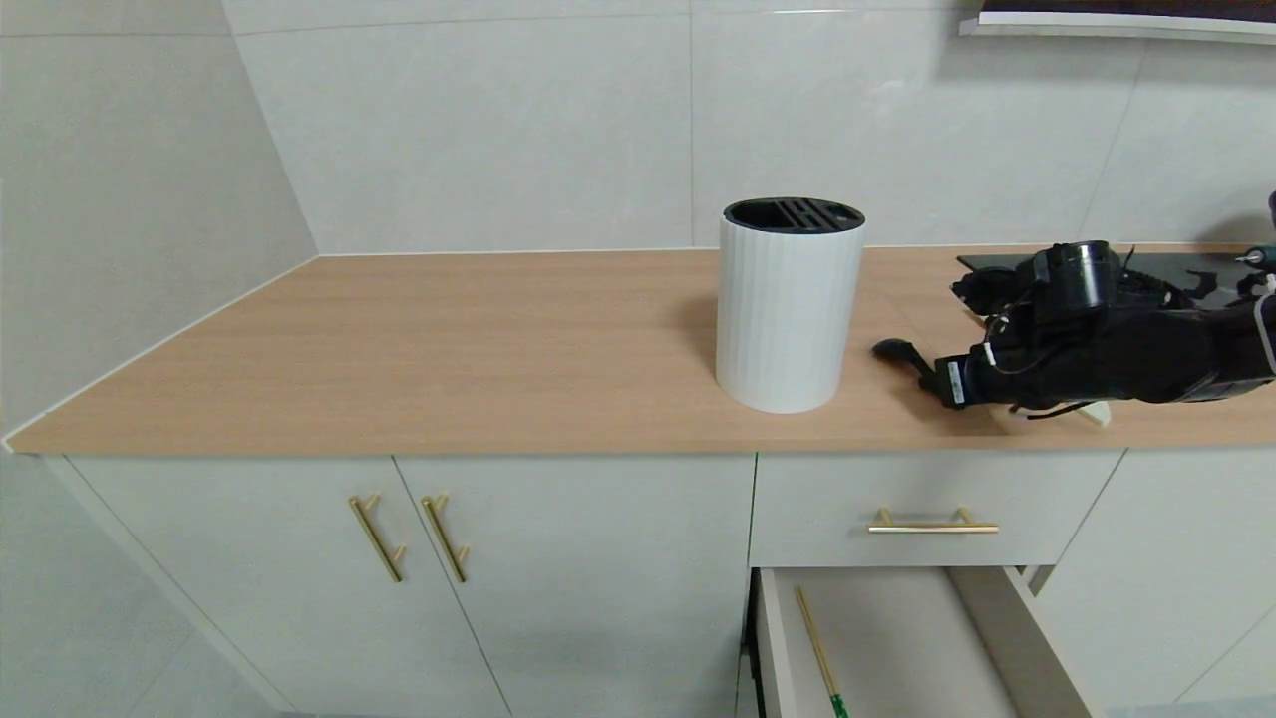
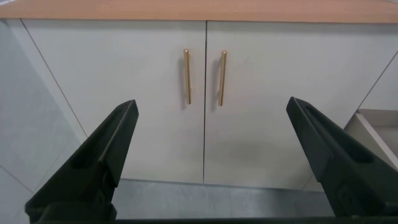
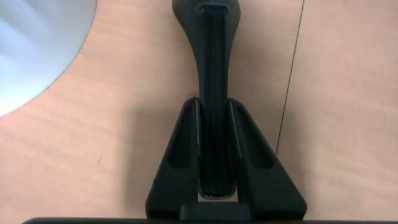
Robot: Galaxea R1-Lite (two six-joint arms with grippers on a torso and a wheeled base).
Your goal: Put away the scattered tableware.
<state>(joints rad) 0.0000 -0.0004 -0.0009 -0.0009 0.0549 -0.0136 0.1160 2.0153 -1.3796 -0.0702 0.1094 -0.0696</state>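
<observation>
Clenching a black utensil handle [image 1: 895, 350] at frame right, the right end effector [image 3: 213, 106] hugs the desk [image 1: 449, 339], likely to lift it. The left end effector [image 2: 211, 107] hangs released.

Soft, even light from above and somewhat to the right keeps the pale wall tiles [image 1: 478, 130] and wooden counter [image 1: 449, 349] bright and free of harsh glare, and the white holder [image 1: 790, 309] casts only a faint shadow to its left.

Wooden counter [image 1: 449, 339] bears a white holder [image 1: 788, 309] and, seemingly, a dark cooktop [image 1: 1181, 261].
</observation>
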